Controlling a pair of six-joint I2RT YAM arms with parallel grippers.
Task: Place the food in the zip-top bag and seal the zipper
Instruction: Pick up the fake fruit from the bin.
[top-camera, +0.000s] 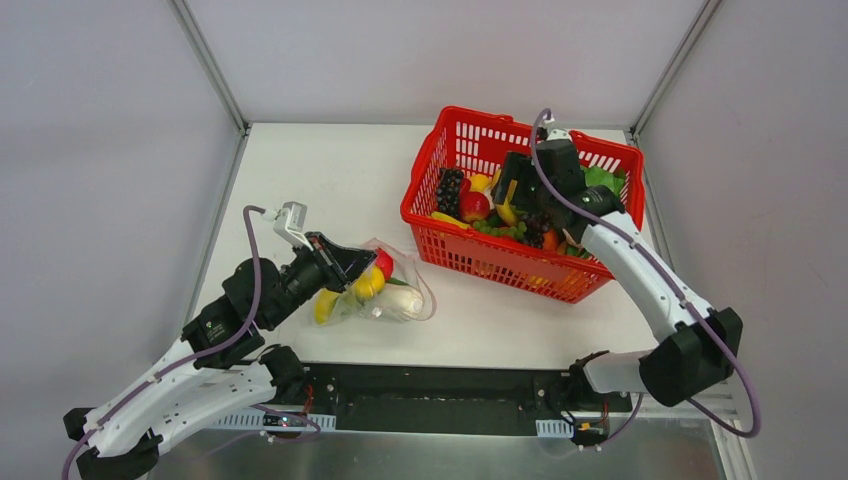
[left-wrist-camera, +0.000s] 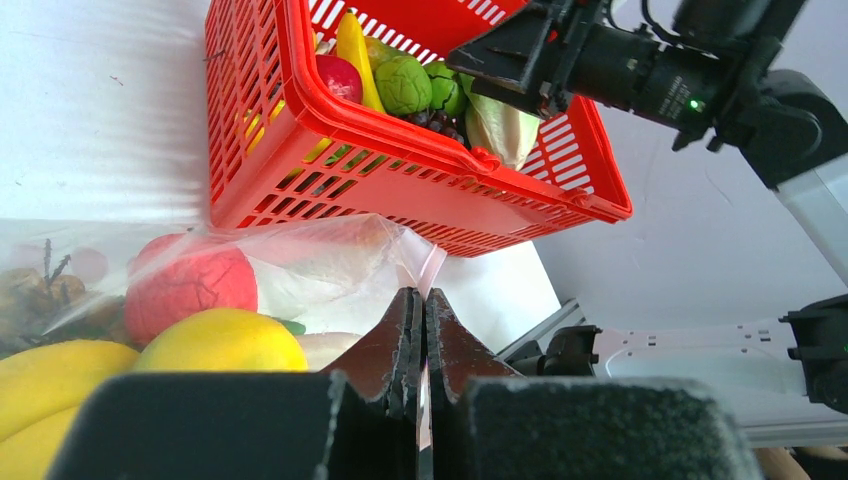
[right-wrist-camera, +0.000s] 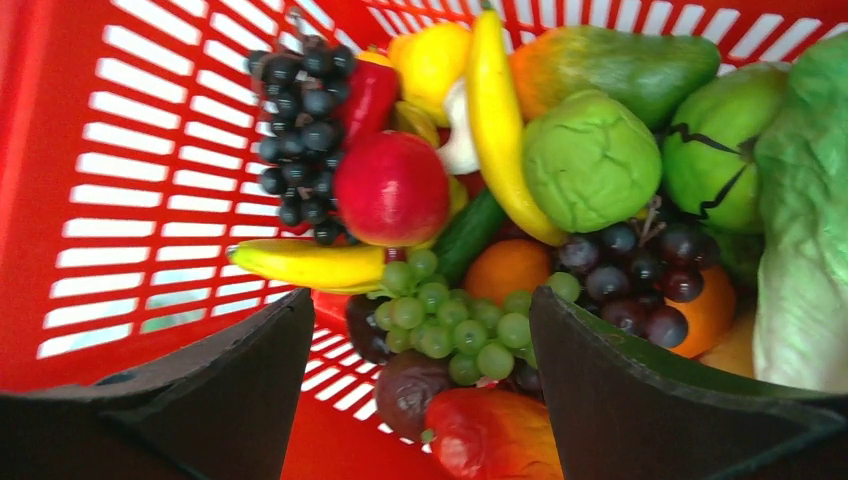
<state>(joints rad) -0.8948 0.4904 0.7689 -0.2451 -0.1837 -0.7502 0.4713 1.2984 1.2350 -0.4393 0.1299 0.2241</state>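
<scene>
With the left fingers (left-wrist-camera: 385, 350) pinched shut on the clear crinkly zip-top bag (top-camera: 410, 282) at lower left-centre, the right fingers (right-wrist-camera: 250, 400), spread above the red mesh basket (top-camera: 500, 265), should drop squarely around one piece, perhaps the green grape bunch (right-wrist-camera: 450, 320).

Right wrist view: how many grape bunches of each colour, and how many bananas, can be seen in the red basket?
Black grape bunch: 1
Purple grape bunch: 1
Green grape bunch: 1
Bananas: 2, the long one and the lower one
Total: 5
</scene>
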